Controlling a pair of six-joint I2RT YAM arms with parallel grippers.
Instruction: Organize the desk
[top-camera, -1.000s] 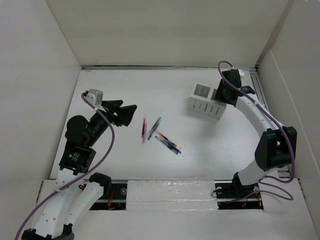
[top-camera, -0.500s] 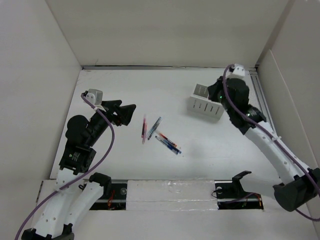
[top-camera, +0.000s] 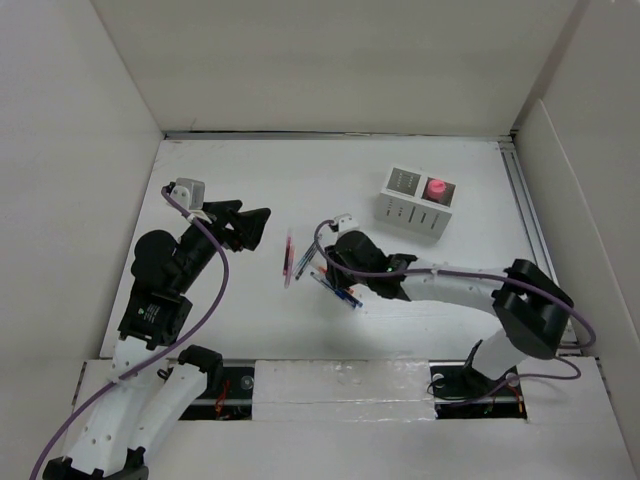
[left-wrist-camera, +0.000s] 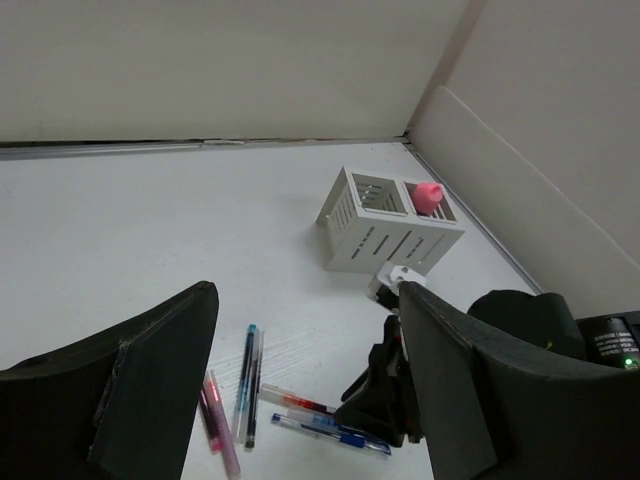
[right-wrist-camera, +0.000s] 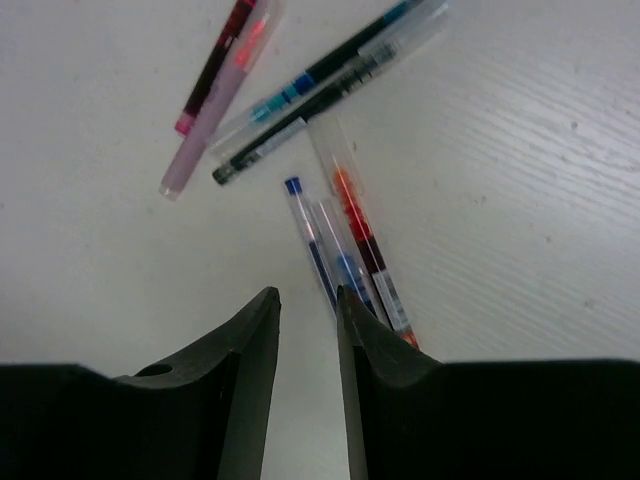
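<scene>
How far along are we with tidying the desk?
Early. Done: one pink item sits in the organizer, in its right-hand compartment as the top view shows it. In hand: nothing; the right tool hovers, narrowly open, at the blue pen; the left tool is open and off to the side. Left: all the loose pens on the desk.

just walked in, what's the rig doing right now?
Desk tidy-up, mid-run. The right gripper is over the loose pens in the middle of the desk. Its jaws are narrowly open with nothing between them, tips still above the blue pen. The left gripper is open and empty, left of the pens. The box sits far right with a pink item in its right compartment.
</scene>
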